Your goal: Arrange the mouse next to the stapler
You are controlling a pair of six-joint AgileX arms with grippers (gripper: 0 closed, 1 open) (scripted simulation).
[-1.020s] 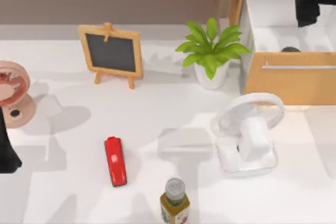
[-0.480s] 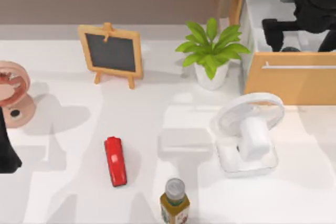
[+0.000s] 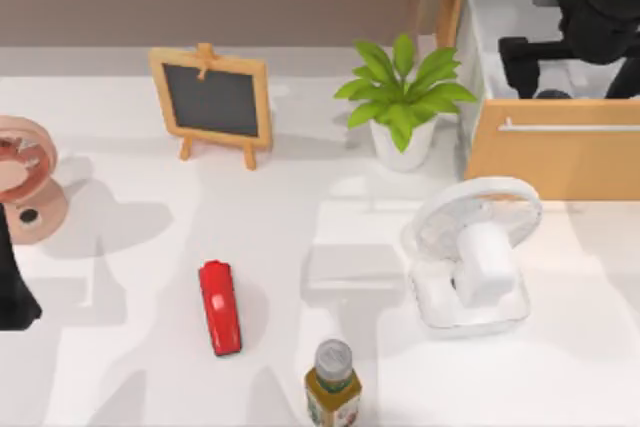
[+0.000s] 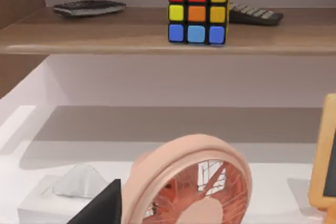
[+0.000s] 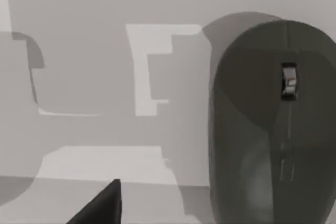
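Your right pincer (image 3: 520, 65) hangs inside the open drawer (image 3: 550, 147); whether it is open, you cannot tell. The mouse (image 5: 273, 124) lies below it, mostly hidden from above. The stapler (image 3: 220, 307) sits on the worktop (image 3: 130, 367).

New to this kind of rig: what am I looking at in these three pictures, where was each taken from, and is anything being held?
Two robot arms work at a white table. One camera looks down from above; the others ride on each wrist. The right gripper hangs over an open drawer at the table's right, above the mouse lying inside. The left arm is parked at the left edge, facing a pink fan and a shelf with a colour cube. On the table: the stapler, a bottle, a chalkboard, a plant, a white fan. Nothing is held.
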